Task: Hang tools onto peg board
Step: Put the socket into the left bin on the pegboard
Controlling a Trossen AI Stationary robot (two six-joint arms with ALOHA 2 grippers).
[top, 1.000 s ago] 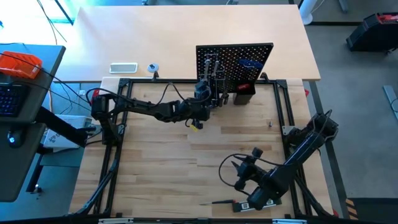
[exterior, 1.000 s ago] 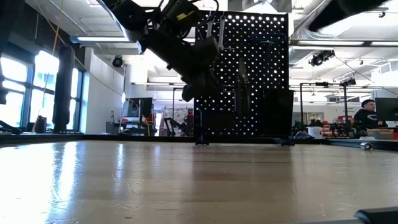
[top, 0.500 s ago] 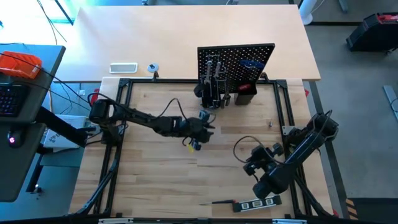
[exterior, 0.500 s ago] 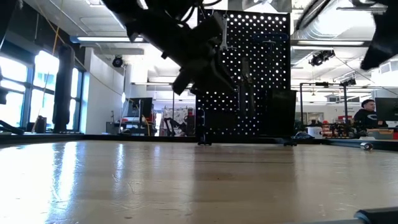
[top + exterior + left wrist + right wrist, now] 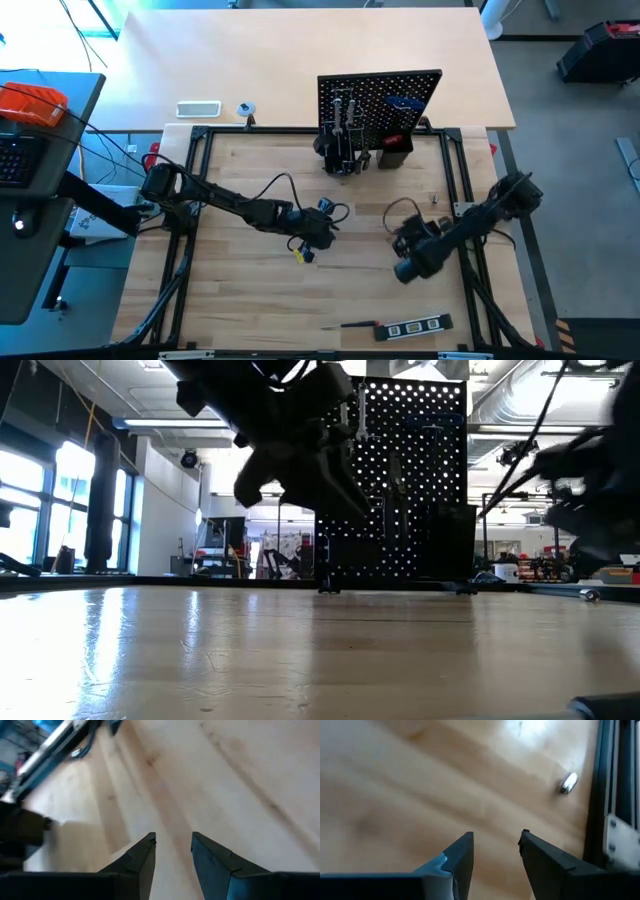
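- the peg board [image 5: 380, 100] stands upright at the far edge of the tabletop [image 5: 250, 290], slightly right of centre, and in the low view it fills the middle as a dark perforated panel [image 5: 410, 480].
- silver tools [image 5: 342, 108] hang on the board's left part, a blue-handled piece [image 5: 402, 101] sits higher up on its right part, and a black holder box [image 5: 392, 152] stands at its base.
- the black level [image 5: 413, 326] lies flat at the near edge of the tabletop, with a thin dark screwdriver [image 5: 352, 324] just beside it, both well apart from the board.
- the left hand [image 5: 318, 232] hovers over the middle of the tabletop, in front of the board and clear of it.
- from its own wrist camera the left hand [image 5: 173, 842] has its two dark fingers [image 5: 145, 852] apart with bare wood showing between them, nothing held.
- the right hand [image 5: 402, 238] sits over the right half of the tabletop, between the board and the level, touching neither.
- its wrist camera shows the right hand [image 5: 496, 840] with fingers [image 5: 462, 851] spread, empty, only wood grain in the gap.
- a small shiny bit [image 5: 568, 782] lies on the wood near the dark frame rail [image 5: 607, 790]; too blurred to tell what it is.
- in the low view the left arm [image 5: 290, 440] hangs dark in front of the board.
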